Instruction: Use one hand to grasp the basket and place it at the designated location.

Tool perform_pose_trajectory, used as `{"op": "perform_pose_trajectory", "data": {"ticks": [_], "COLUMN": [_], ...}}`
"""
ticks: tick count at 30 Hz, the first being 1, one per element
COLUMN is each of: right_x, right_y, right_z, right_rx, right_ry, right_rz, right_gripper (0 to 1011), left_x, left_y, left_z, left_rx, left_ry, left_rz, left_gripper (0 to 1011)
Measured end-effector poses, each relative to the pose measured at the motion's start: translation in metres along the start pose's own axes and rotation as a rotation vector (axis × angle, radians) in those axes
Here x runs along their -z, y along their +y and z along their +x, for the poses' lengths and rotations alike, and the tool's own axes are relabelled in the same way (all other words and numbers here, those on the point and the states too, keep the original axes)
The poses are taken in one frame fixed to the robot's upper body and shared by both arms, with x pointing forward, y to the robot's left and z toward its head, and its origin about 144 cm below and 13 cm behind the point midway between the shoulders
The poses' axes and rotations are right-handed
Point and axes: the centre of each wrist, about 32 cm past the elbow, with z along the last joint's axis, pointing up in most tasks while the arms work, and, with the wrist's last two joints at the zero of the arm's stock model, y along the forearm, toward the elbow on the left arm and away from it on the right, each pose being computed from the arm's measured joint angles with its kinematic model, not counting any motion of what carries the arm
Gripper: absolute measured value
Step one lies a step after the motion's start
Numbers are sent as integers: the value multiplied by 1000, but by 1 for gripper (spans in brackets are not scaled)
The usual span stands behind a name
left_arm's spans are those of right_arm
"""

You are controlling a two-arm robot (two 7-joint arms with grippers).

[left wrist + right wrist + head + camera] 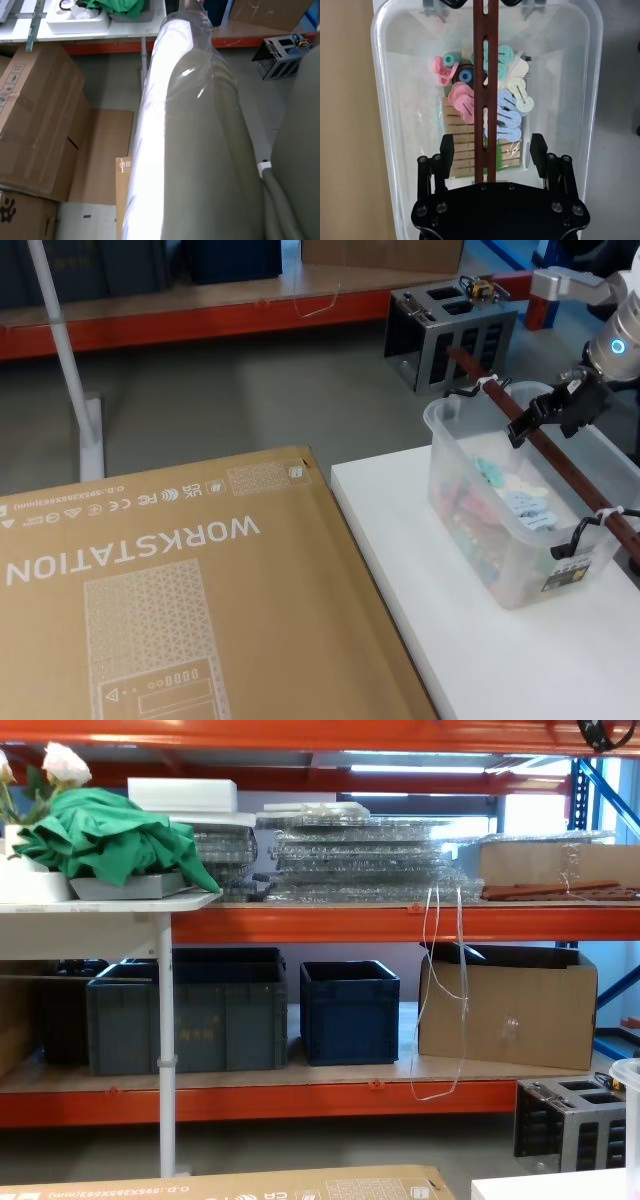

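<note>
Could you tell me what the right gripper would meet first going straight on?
Probably the thin reddish-brown bar handle of the clear plastic basket; it runs between the right gripper's open fingers, though depth is unclear.

The big cardboard box (pixel 200 620) has one large white word on its top, WORKSTATION, and it reads upside down in the head view. Beside that word sits a row of small white marks, and FC and UK CA can be made out among them. A thin line starting with O.D. and ending in (mm) runs along the box's far edge, but its numbers are too small to be sure of. The basket (pixel 520 585) has a black and yellow sticker (pixel 572 570) on its near end, too small to read. A dark crate (pixel 190 1020) on the low shelf has faint white print that cannot be read.
</note>
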Motion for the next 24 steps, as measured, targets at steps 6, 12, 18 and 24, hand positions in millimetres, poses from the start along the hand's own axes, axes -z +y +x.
{"op": "perform_pose_trajectory", "data": {"ticks": [6, 12, 18, 24], "right_x": [1, 2, 2, 2], "right_y": [1, 1, 1, 2], "right_z": [0, 1, 2, 3], "right_rx": [6, 8, 11, 9], "right_ry": [1, 4, 4, 3], "right_rz": [2, 2, 4, 6], "right_gripper": [782, 596, 413, 245], "left_x": [0, 0, 0, 0], "left_y": [0, 0, 0, 0], "left_z": [0, 0, 0, 0], "left_rx": [0, 0, 0, 0], "left_ry": [0, -1, -1, 0], "left_rz": [0, 0, 0, 0], "left_gripper": [0, 0, 0, 0]}}
